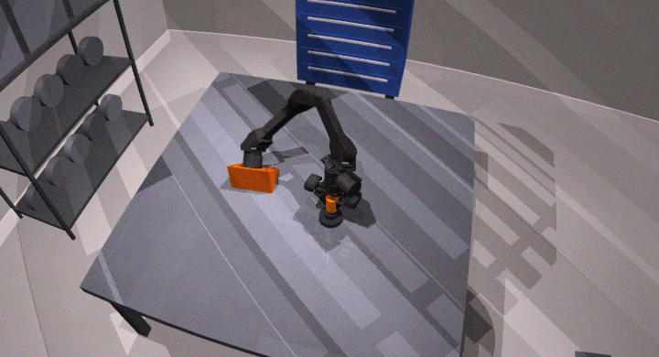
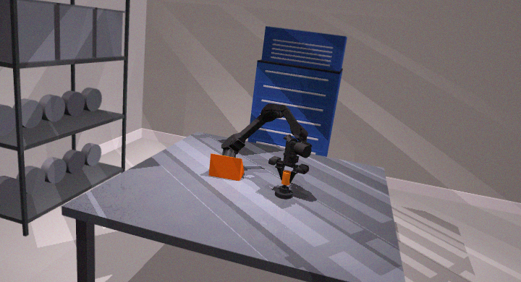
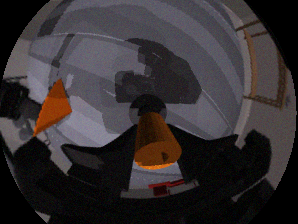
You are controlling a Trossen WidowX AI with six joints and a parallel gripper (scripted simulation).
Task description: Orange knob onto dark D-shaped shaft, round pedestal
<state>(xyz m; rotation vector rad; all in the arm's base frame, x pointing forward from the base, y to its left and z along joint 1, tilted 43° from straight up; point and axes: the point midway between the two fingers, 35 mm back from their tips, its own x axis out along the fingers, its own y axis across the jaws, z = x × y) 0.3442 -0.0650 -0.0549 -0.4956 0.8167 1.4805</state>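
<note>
Gripper (image 1: 330, 202) (image 2: 286, 178) (image 3: 152, 127): one, parallel-jaw, pointing down; fingers parted a little under halfway, closed on the knob.

Knob (image 1: 331, 204) (image 2: 286, 178) (image 3: 159, 140): one, orange, a tall cylinder, roughly upright between the fingertips. It stands over the pedestal, at its twelve o'clock in the exterior view, with a dark neck showing between the two; not seated. Whether the hole has begun to take the shaft cannot be told.

Pedestal (image 1: 330, 219) (image 2: 284, 193) (image 3: 134, 111): one, round, dark, on the table, directly beneath the knob. The shaft's flat is not visible.

Step in hand, by judgement: alignment above or at the tip of the shaft. The next move calls for light downward pressure with a slow turn of the wrist until the flats agree, then a straight push to the pedestal, then release. Heavy pressure before the flats meet could tilt the knob or make it slip in the grip.

Arm (image 1: 302, 98) (image 2: 273, 112): one, black, arched from its foot at about ten o'clock of the pedestal in the top view.

Block (image 1: 251, 178) (image 2: 226, 167) (image 3: 54, 109): one, orange, wedge-like, just in front of that foot, well apart from the pedestal.

Table (image 1: 198, 262) (image 2: 163, 207) (image 3: 90, 65): one, grey, under all.

Cabinet (image 1: 352, 43) (image 2: 291, 94): one, blue, beyond the table at twelve o'clock in the top view.
</note>
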